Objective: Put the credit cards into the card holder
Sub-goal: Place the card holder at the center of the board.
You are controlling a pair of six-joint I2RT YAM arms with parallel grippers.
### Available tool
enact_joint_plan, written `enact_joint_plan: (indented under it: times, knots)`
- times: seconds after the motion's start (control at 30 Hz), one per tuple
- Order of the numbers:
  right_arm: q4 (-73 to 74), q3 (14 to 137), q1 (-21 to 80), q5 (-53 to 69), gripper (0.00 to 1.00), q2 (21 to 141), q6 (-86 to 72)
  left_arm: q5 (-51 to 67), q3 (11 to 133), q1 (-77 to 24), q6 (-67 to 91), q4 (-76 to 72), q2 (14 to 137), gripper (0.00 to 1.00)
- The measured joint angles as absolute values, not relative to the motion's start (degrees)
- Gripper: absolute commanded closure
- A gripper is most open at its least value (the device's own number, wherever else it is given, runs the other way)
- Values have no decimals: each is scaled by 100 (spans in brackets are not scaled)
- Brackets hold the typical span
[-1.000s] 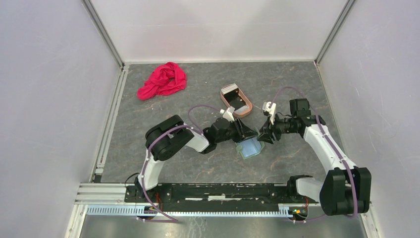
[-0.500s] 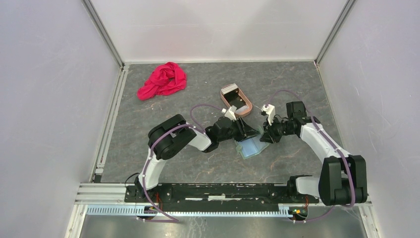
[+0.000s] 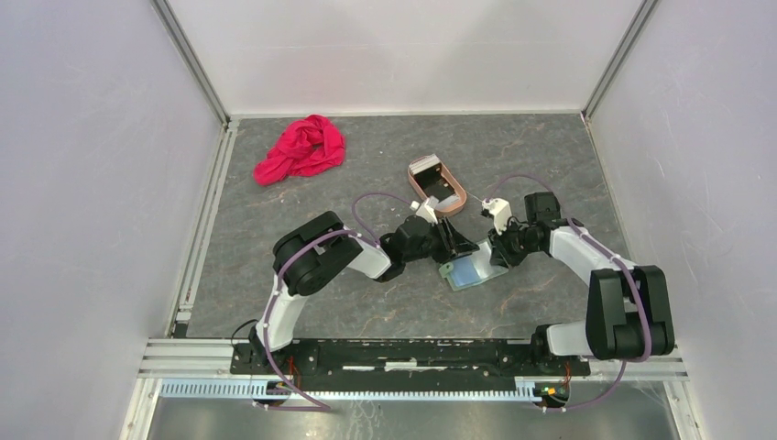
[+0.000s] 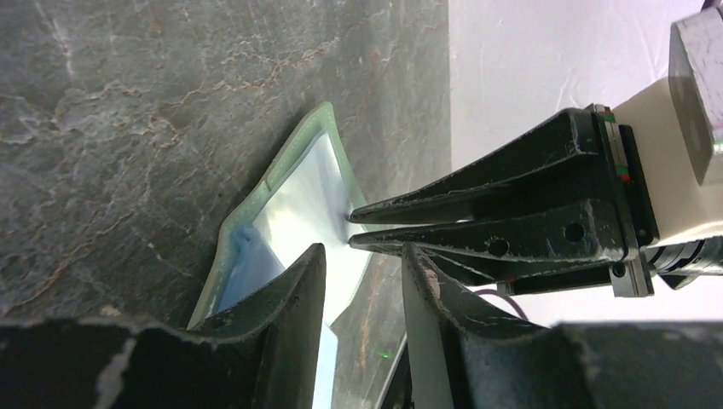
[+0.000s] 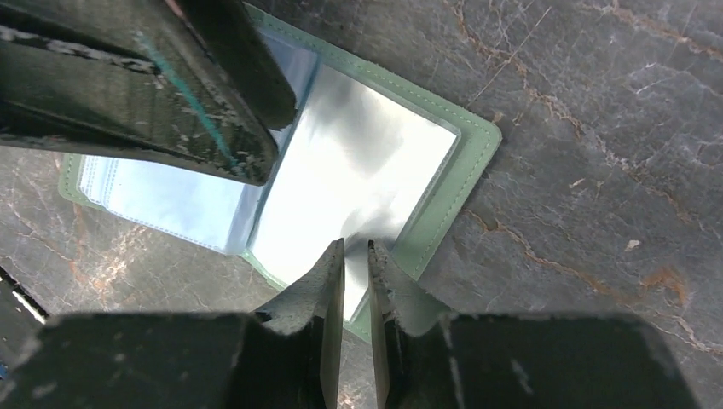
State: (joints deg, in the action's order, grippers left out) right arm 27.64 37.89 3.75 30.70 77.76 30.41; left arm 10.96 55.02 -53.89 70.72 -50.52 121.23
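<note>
The card holder (image 3: 472, 271) lies open and flat on the table, sage-green edge around glossy pale pockets; it also shows in the left wrist view (image 4: 294, 196) and the right wrist view (image 5: 375, 162). My left gripper (image 3: 462, 250) (image 4: 364, 249) is open, its fingers (image 5: 213, 128) over the holder's left half and spine. My right gripper (image 3: 495, 258) (image 5: 355, 243) is nearly closed with nothing between the jaws, tips touching the right page near its edge. The credit cards, a silvery-white one (image 3: 424, 168) and a dark one (image 3: 442, 190), lie in the tray. No orange-gold card shows.
The pinkish-tan oval tray (image 3: 461, 200) sits just behind the two grippers. A crumpled red cloth (image 3: 300, 149) lies at the back left. White walls close the table on three sides; both arms meet at the table's middle.
The card holder was tilted up between the grippers; now it lies flat and open, slightly further right. The right gripper has come down onto its right page.
</note>
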Motion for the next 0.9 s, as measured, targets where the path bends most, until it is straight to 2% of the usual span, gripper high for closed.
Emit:
enact_joint_plan:
  times: [0.2,0.53,0.63,0.77,0.9]
  knots:
    - [2746,3791,375,3039,75,8014,3033,1098,5489,-5465,6796,-4654,11996,60]
    - [2915,3879,375,3555,66,8191,3264,934,4788,-5542,6233,-3948,11275,61]
    - [3013,3909,375,3905,66,8270,3367,908,4790,-5542,6055,-3844,11251,63]
    - [3194,3981,375,4550,67,8350,3457,871,4884,-5544,5800,-3583,11251,75]
    - [3124,4029,377,5000,76,8434,3317,751,5019,-5548,5555,-3269,11227,76]
